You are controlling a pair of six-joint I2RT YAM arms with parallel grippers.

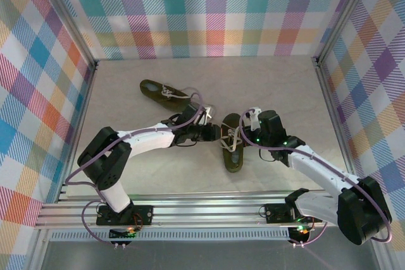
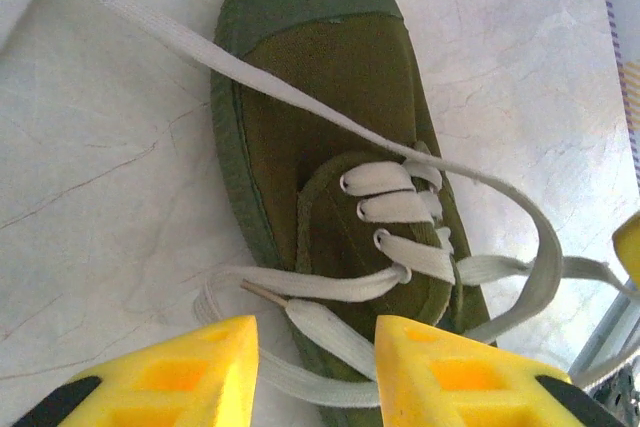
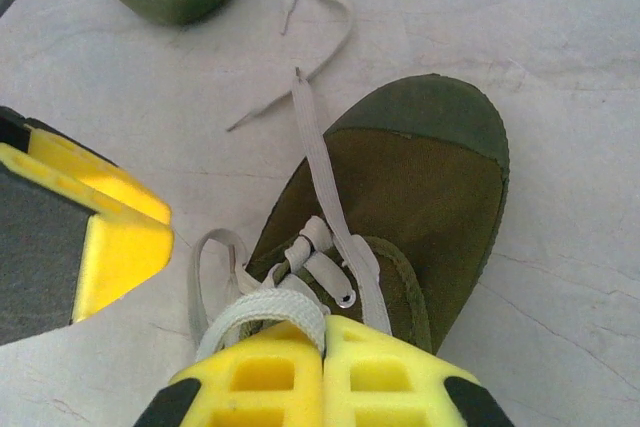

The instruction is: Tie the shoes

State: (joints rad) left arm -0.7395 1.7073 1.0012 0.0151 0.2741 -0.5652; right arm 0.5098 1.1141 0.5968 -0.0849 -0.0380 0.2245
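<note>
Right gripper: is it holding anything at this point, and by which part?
Yes. The right gripper is shut on a cream lace of the shoe below it, pinching a loop of the lace close to the eyelets.

lab robot cell: plaid walls (image 1: 215,11), aluminium frame (image 1: 209,210).

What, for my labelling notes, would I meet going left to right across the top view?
left arm's elbow → far shoe → near shoe → right arm's elbow
</note>
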